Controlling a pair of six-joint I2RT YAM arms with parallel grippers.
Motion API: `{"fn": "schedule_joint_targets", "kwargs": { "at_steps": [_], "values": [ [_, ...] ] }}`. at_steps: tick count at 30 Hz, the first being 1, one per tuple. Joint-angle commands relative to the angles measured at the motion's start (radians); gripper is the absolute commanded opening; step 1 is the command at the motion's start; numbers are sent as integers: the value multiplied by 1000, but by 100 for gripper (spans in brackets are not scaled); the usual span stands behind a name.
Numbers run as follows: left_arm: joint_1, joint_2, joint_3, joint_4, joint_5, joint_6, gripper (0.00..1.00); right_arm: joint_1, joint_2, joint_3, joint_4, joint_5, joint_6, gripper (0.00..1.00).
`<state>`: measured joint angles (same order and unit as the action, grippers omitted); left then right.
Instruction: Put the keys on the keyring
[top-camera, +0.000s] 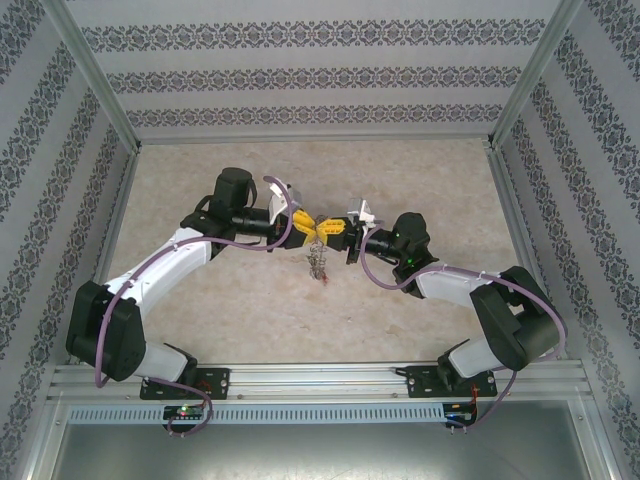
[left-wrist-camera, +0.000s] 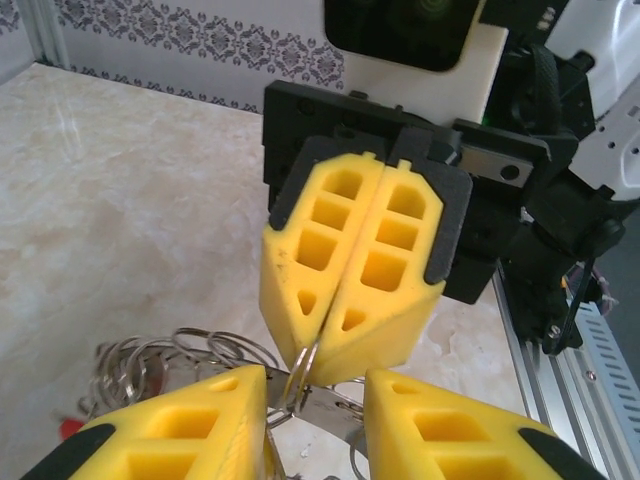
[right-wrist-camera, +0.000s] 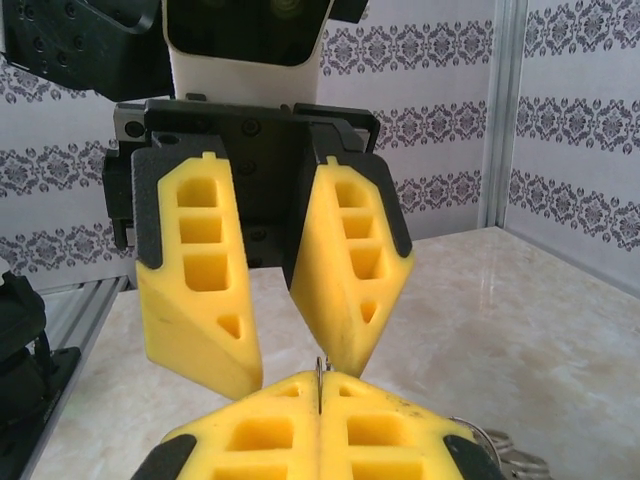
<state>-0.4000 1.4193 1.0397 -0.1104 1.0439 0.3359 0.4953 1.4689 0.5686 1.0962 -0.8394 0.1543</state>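
Both arms are reached inward over the middle of the tabletop (top-camera: 260, 330), elbows bent outward, so that the left end effector (top-camera: 310, 224) and the right end effector (top-camera: 326, 226) are brought tip to tip above it. The right end effector is seen closed, its yellow pads pressed together on the wire of the keyring (left-wrist-camera: 305, 366), which is pinched at the very tips. The left end effector's jaws are held apart, one pad on each side of that wire. A flat silver piece (left-wrist-camera: 325, 408) is seen in the gap; whether it is touched cannot be told. The keyring's bunch of small silver keys (left-wrist-camera: 150, 362) is hung just below the meeting point in the top view. The tabletop is finished in pale marbled beige. It is enclosed by walls (top-camera: 320, 75) papered in grey ornamental bands, with aluminium rails (top-camera: 320, 378) along the near edge.
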Motion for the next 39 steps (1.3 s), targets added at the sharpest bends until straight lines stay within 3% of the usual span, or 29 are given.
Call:
{"fn": "schedule_joint_targets", "kwargs": {
  "at_steps": [1,11,20,24,27,35,39],
  "values": [
    [-16,8,36,-94,51,106,30,12,-21,40,70,-45,-5,0],
    [-25,-23,-10,-57,10,126,22,14,-11,51,96,-73,19,0],
    [-24,-20,-32,-50,-25,131,22,14,5,60,136,-70,44,0],
    [-25,-19,-44,-43,-24,135,14,14,9,64,140,-74,48,0],
    [-25,-19,-34,-44,-20,138,0,14,8,63,140,-75,48,0],
    [-23,-24,-20,-88,-71,169,0,5,-13,43,74,-90,-10,0],
    [-31,-36,27,-236,-162,281,0,-20,-85,38,-269,-166,-285,24]
  ]
}}
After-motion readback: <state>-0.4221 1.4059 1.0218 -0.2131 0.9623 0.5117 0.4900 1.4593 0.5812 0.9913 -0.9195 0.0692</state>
